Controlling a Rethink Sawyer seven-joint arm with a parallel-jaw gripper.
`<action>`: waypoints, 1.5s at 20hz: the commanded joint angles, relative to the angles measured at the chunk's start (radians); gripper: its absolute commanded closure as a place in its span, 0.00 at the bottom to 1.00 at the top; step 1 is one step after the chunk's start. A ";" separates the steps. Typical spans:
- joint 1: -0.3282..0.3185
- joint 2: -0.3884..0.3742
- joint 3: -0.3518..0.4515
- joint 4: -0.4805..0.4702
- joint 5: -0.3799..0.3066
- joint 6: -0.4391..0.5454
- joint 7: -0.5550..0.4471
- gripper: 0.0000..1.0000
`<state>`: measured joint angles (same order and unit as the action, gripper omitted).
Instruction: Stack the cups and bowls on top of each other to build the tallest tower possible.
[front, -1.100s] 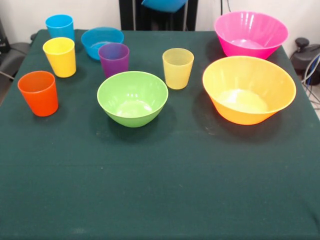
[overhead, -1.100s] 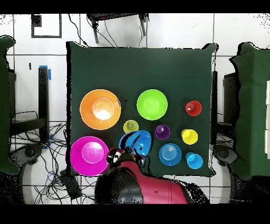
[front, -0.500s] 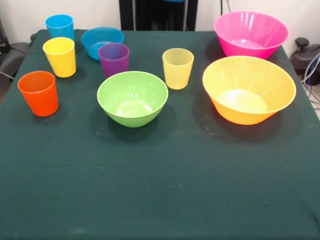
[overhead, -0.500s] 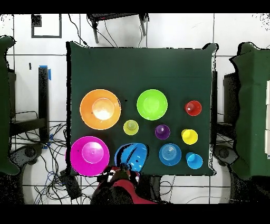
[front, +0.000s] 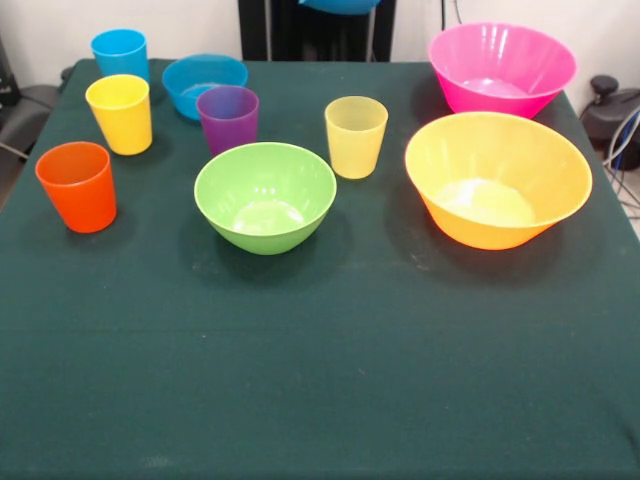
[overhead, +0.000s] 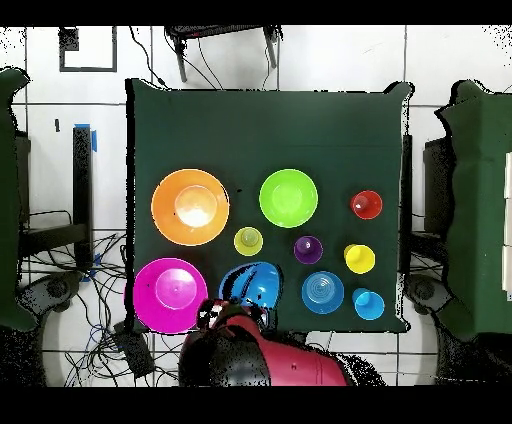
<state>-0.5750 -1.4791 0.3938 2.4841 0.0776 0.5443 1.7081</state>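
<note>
With the blue bowl (overhead: 256, 284) carried high, though the gripper (overhead: 228, 312) fingers' state is hidden, I'd set it down level on open table (front: 320, 380).

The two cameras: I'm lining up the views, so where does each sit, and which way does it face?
Front view: across the table, facing the robot; only the held blue bowl shows at the top edge.
Overhead view: above the table, looking straight down; the red arm enters from the bottom.
Shared: the green bowl and pink bowl, turned half round between views.
</note>
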 joint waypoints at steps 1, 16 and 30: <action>0.014 0.119 0.039 -0.233 -0.100 0.149 0.088 1.00; 0.079 0.308 -0.005 -0.518 -0.191 0.243 0.131 1.00; 0.121 0.376 -0.023 -0.671 -0.172 0.312 0.113 1.00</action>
<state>-0.4843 -1.1731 0.3884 1.9421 -0.0533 0.7153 1.7083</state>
